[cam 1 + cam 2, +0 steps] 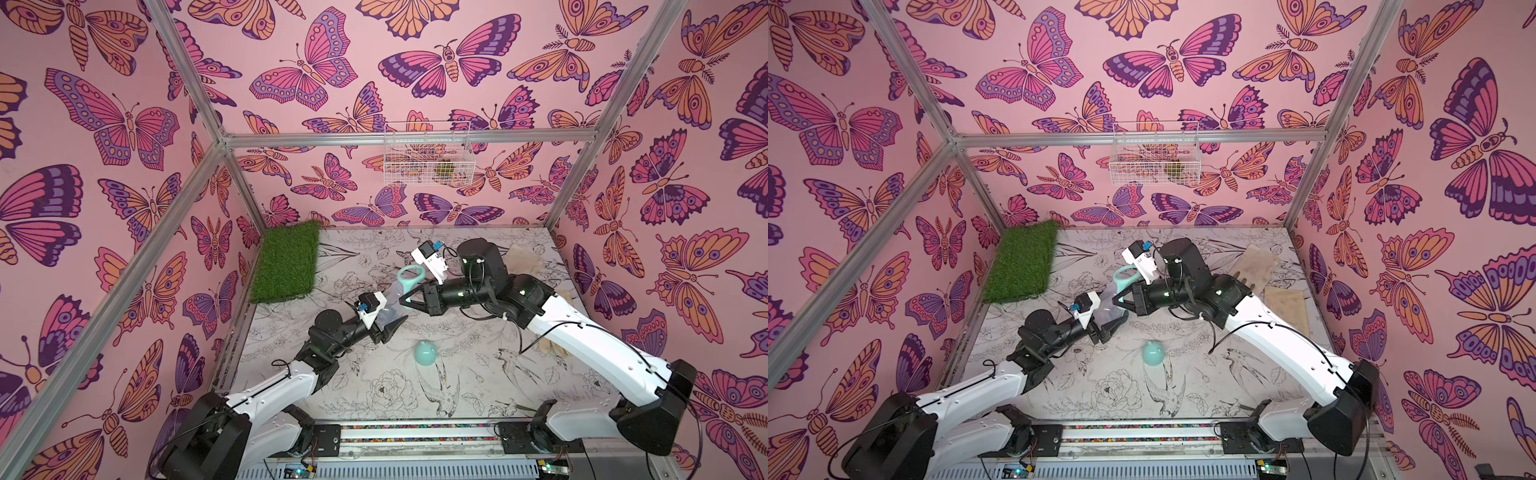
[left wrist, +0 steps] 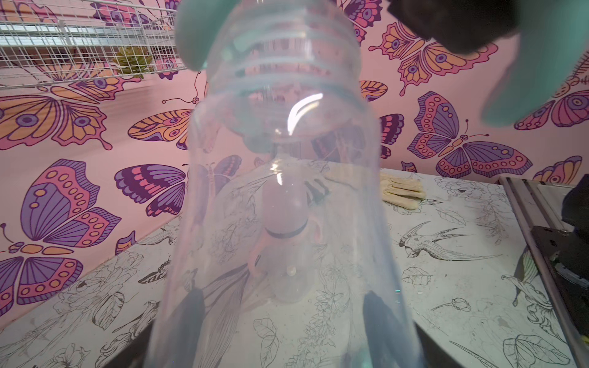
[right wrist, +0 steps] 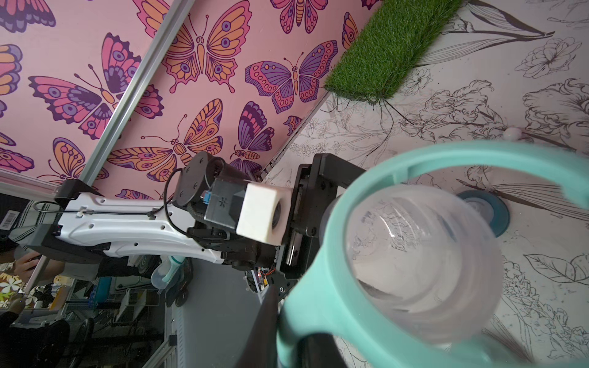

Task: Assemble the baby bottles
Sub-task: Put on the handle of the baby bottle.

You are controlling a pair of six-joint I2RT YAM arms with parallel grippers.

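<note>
My left gripper (image 1: 387, 321) (image 2: 285, 321) is shut on the lower end of a clear bottle (image 1: 388, 301) (image 2: 287, 153), which it holds tilted above the table. A teal twin-handled ring (image 1: 409, 276) (image 3: 318, 286) is held just off the bottle's neck. My right gripper (image 1: 409, 302) (image 3: 293, 341) is shut on one handle of that ring. A teal dome cap (image 1: 424, 352) (image 1: 1153, 353) lies on the table nearer the front. A teal nipple collar (image 3: 492, 212) lies on the table beyond the bottle. A pink bottle (image 2: 287, 220) shows blurred through the clear one.
Beige gloves (image 2: 401, 191) (image 1: 524, 254) lie at the right of the table behind my right arm. A green grass mat (image 1: 286, 259) lies in the back left corner. A white wire basket (image 1: 428, 153) hangs on the back wall.
</note>
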